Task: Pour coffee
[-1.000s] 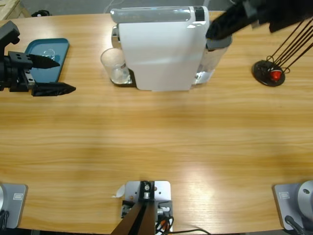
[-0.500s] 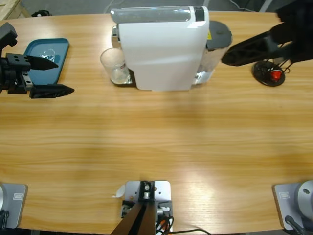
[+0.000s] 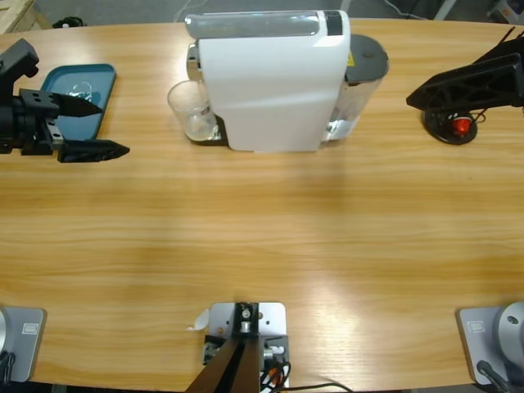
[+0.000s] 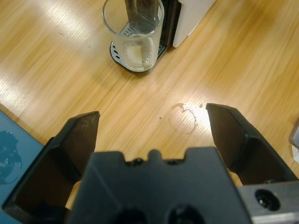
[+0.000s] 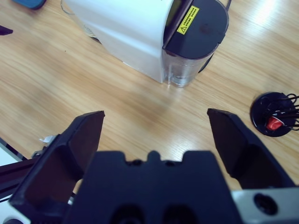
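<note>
This looks like a robot test bench in a lab or workshop, set up as a coffee corner. A long wooden table [image 3: 262, 229] carries a white capsule coffee machine [image 3: 270, 82] at twelve o'clock, with a glass cup [image 3: 188, 110] on its drip tray, a blue tray [image 3: 90, 106] at ten o'clock and a black wire capsule stand [image 3: 450, 123] at two o'clock. Grey floor and cables past the far edge suggest a work room, not a home.
</note>
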